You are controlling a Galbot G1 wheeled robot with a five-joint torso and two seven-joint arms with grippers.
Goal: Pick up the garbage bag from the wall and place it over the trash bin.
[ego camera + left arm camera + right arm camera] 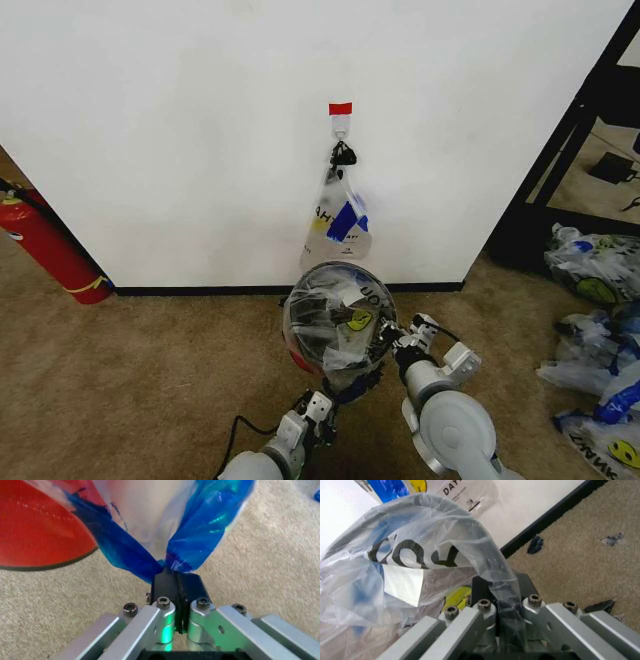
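In the lower centre of the head view, both grippers pinch one garbage bag [335, 318] to stretch it over the trash bin [40, 528]: the left gripper [172, 575] has its fingers pressed together on a blue handle, the right gripper [497, 587] on a clear one. A second bag [337, 222] hangs from the wall [180, 130] hook above; one fire extinguisher [45, 245] stands at the left.
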